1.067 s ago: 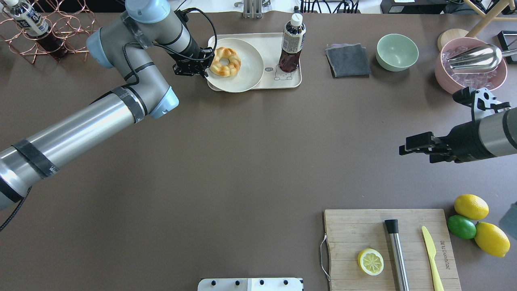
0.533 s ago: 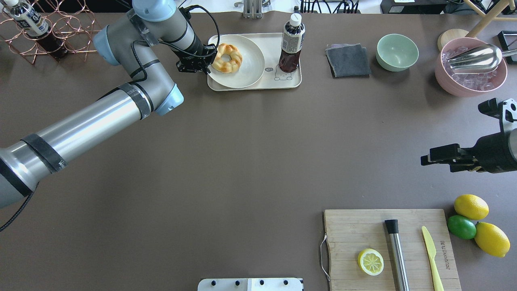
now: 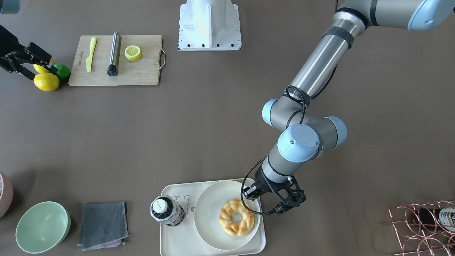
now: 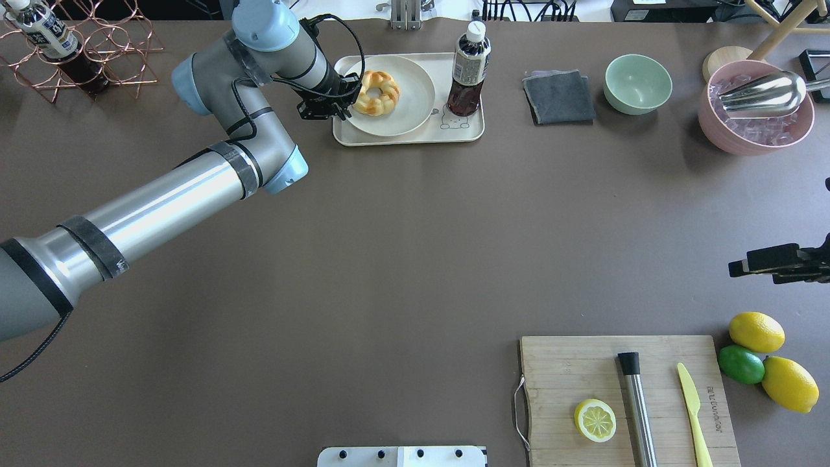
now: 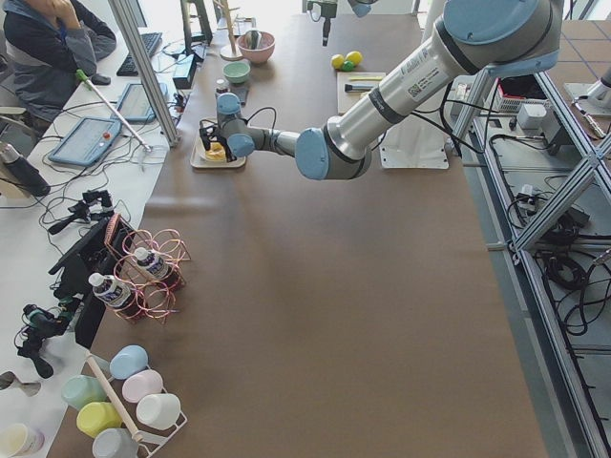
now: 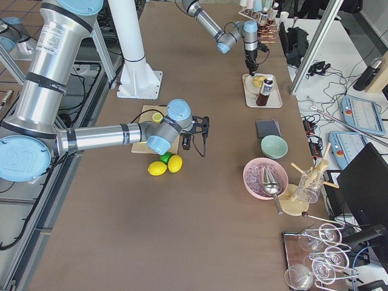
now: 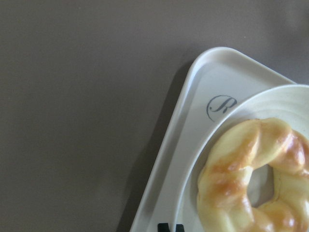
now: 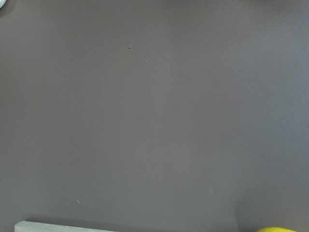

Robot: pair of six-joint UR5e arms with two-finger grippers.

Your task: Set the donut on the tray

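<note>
Since our left claw (image 4: 342,105) is opening at the rim of the plate (image 4: 418,97), with the donut (image 4: 366,106) lying on that plate on the tray (image 4: 470,130), we should finish releasing slowly.

The donut (image 4: 376,93) is lying on the plate (image 4: 418,97), which is sitting on the tray (image 4: 470,130). The bottle (image 4: 468,68) is standing on the tray just beside the plate, toward the robot's right.
</note>
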